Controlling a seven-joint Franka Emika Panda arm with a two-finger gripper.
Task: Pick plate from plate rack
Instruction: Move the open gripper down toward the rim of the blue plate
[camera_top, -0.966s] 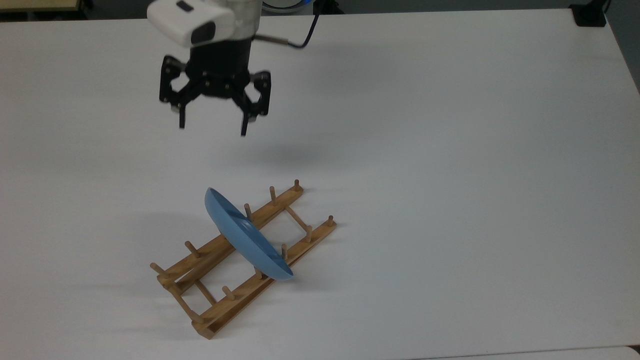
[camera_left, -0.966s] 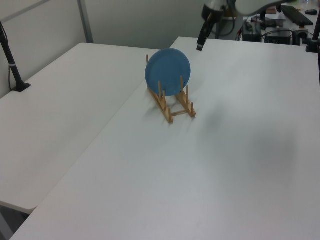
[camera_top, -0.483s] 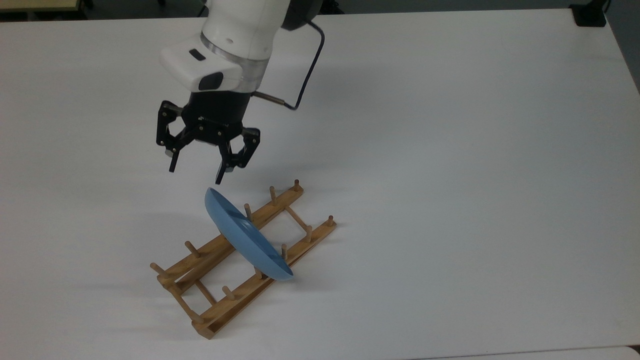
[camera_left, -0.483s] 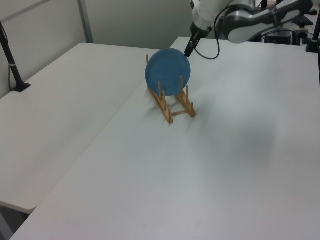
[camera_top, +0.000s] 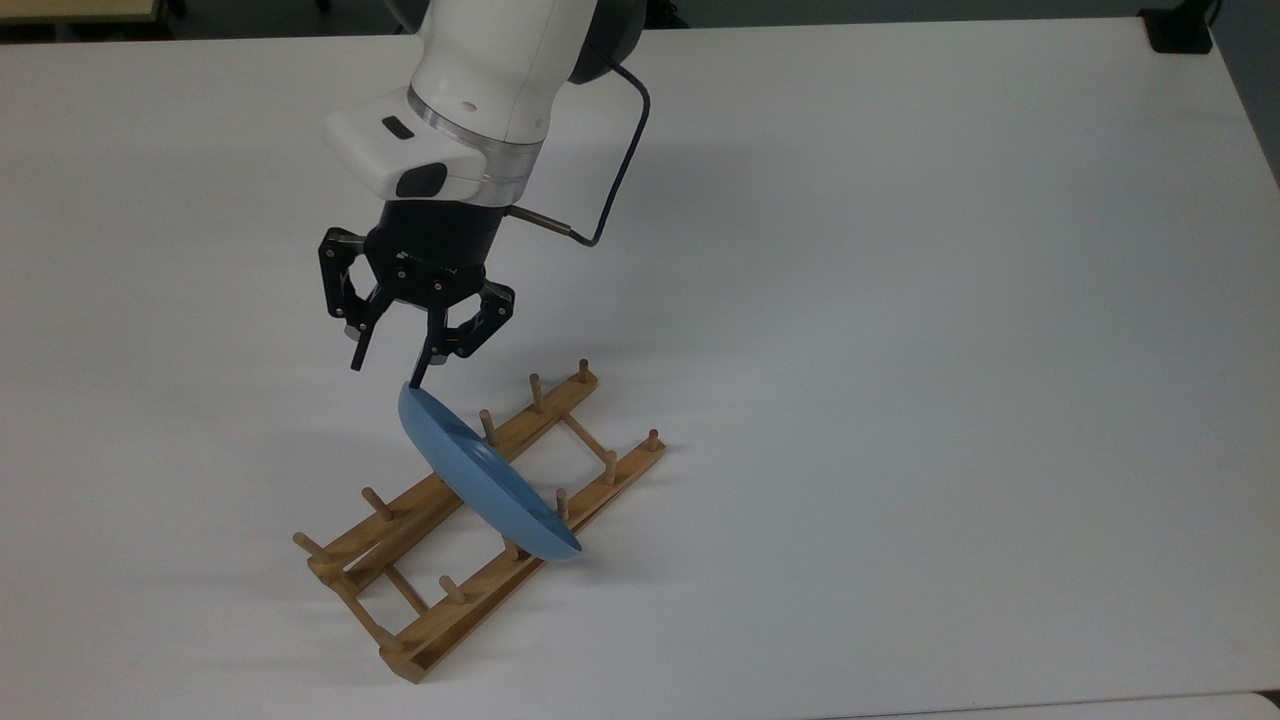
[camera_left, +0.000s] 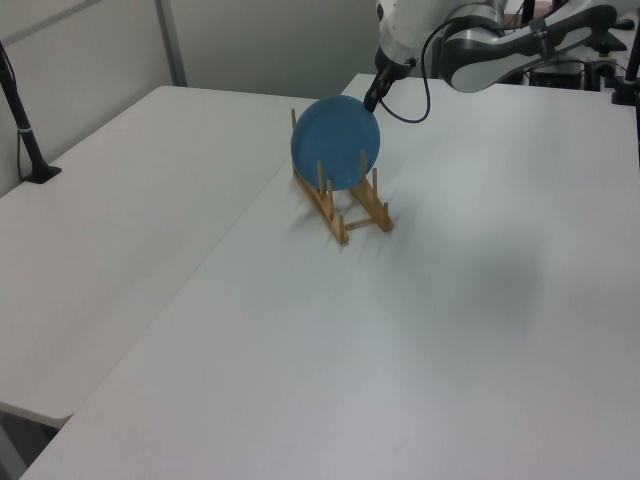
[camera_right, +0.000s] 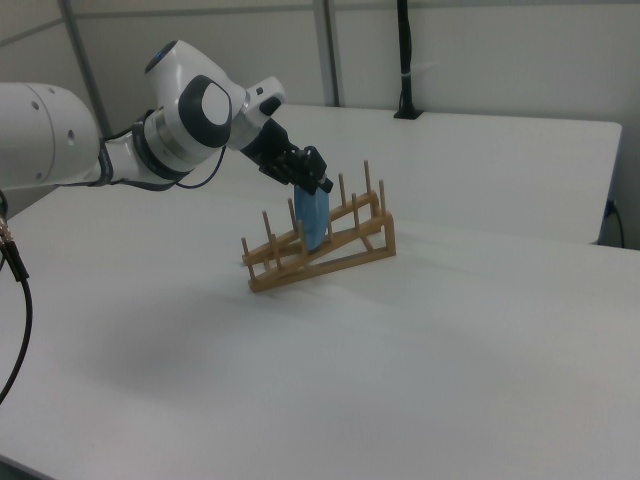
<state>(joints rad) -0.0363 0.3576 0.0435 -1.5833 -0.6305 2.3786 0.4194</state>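
Note:
The blue plate (camera_top: 480, 480) stands on edge in the wooden plate rack (camera_top: 455, 612), leaning between the pegs. My gripper (camera_top: 386, 371) hangs just over the plate's upper rim. It is open. In the top view its right finger (camera_top: 419, 366) touches the top of the rim, and the other finger sits off to the rim's left. In the left view the plate (camera_left: 336, 145) faces the camera with the gripper (camera_left: 371, 101) at its upper right edge above the rack (camera_left: 356, 207). The right view shows the gripper (camera_right: 318, 186) right above the plate (camera_right: 312, 222) in the rack (camera_right: 320, 255).
The rack sits on a white table (camera_top: 900, 400). A black cable (camera_top: 622, 160) loops off the wrist. A black mount (camera_top: 1180, 30) sits at the top view's far right corner, and a black post (camera_left: 24, 115) stands on the neighbouring table in the left view.
The gripper came down from high above the table onto the plate's upper rim, and its fingers now stand closer together. Plate and rack shifted slightly toward the top view's left.

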